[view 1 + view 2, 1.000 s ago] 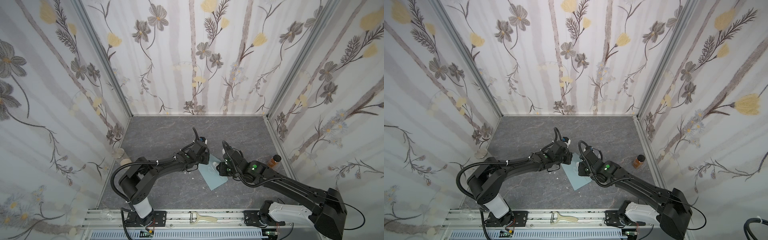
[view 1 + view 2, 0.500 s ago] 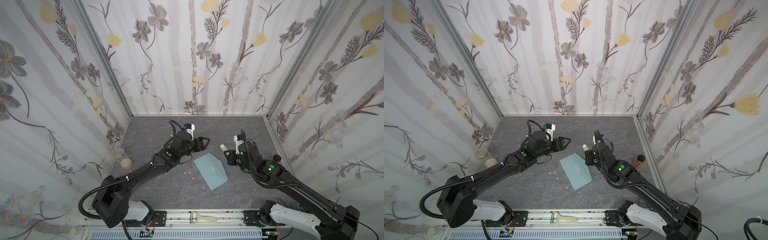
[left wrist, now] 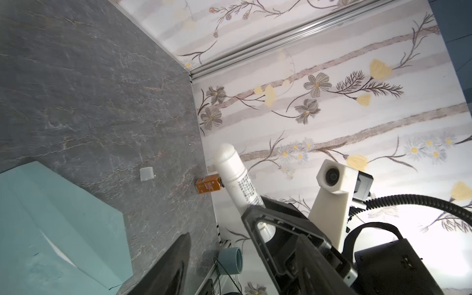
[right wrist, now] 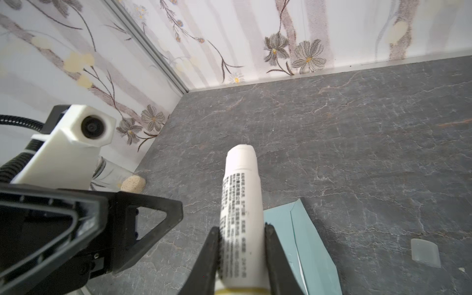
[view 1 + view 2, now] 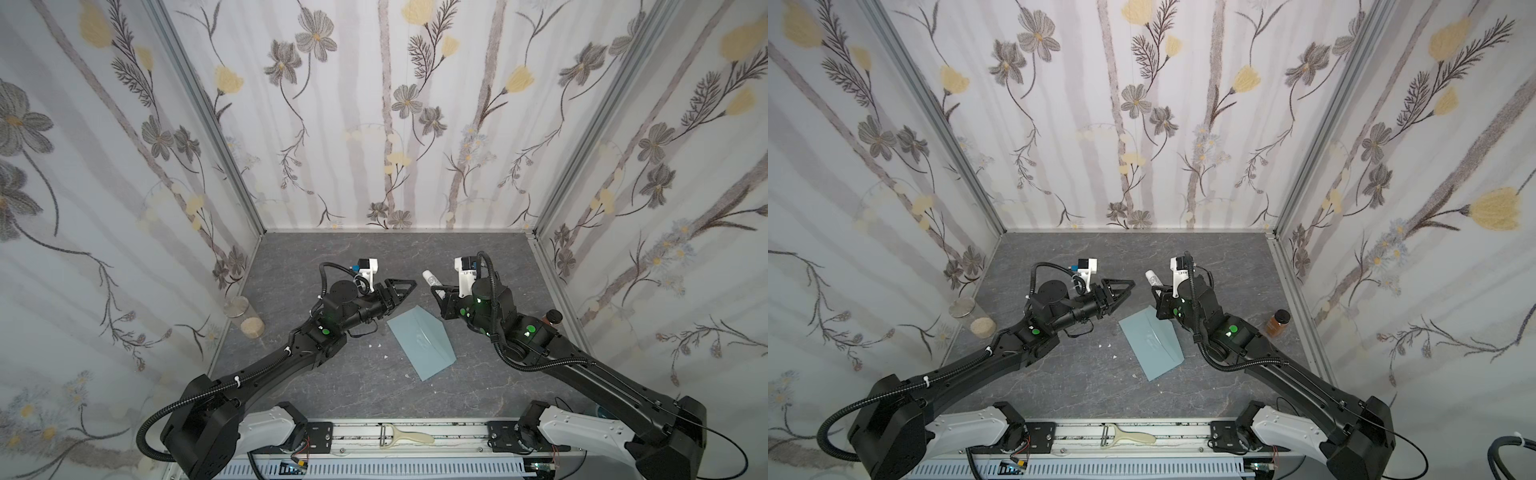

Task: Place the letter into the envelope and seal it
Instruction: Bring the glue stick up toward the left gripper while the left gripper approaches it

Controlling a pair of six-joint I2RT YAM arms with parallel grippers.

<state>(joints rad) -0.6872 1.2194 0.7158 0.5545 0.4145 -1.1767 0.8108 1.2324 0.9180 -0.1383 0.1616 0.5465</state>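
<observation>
The blue-grey envelope (image 5: 419,340) (image 5: 1152,345) lies flat on the dark table between the two arms, flap folded down. The letter is out of sight; only a thin white sliver (image 4: 299,264) shows along the flap's edge. My right gripper (image 5: 441,292) (image 4: 242,228) hovers just beyond the envelope's far corner, shut on a white glue stick (image 5: 431,280) (image 4: 241,184) that points away from it. My left gripper (image 5: 409,289) (image 5: 1127,286) hangs above the table left of that corner, open and empty. One of its fingers (image 3: 173,265) shows in the left wrist view beside the envelope (image 3: 51,224).
A small translucent cap (image 3: 146,174) (image 4: 425,252) lies on the table. An amber bottle (image 5: 1278,323) stands by the right wall. A glass jar (image 5: 236,306) and a cork (image 5: 252,327) sit by the left wall. White crumbs (image 5: 376,345) dot the table; a peeler (image 5: 405,436) lies on the front rail.
Both grippers have lifted off the envelope's far end and drawn apart. The left one has opened. The right one still holds the glue stick. The envelope has stayed put.
</observation>
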